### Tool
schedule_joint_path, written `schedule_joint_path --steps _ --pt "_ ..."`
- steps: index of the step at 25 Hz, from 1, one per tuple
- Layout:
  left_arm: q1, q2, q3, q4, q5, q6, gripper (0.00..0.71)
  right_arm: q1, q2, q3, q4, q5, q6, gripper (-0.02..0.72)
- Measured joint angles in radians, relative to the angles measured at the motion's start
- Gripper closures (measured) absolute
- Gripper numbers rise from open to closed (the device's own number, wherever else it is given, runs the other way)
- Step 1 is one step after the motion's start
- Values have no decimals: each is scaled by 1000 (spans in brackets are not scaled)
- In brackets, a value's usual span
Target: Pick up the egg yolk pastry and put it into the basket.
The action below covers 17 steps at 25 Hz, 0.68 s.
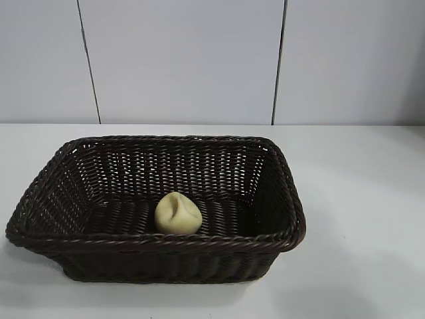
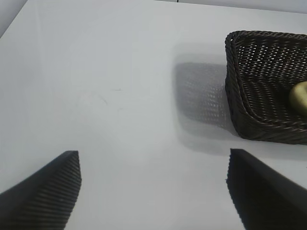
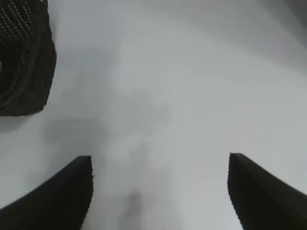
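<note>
The egg yolk pastry, a small pale yellow bun with a dimple, lies on the floor of the dark brown wicker basket near its front wall. In the left wrist view the basket shows at one side with a sliver of the pastry inside. My left gripper hangs open over bare white table, well apart from the basket. My right gripper is open too, over bare table, with a corner of the basket off to one side. Neither arm appears in the exterior view.
The white table spreads out around the basket on all sides. A pale panelled wall stands behind the table's far edge.
</note>
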Motion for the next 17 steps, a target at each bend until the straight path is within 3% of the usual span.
schedule_joint_path --steps 6,17 --pt "0 0 0 0 0 0 105 0 -138 0 2 16 0 143" --pt "0 0 0 0 0 0 105 0 -144 0 10 18 0 143"
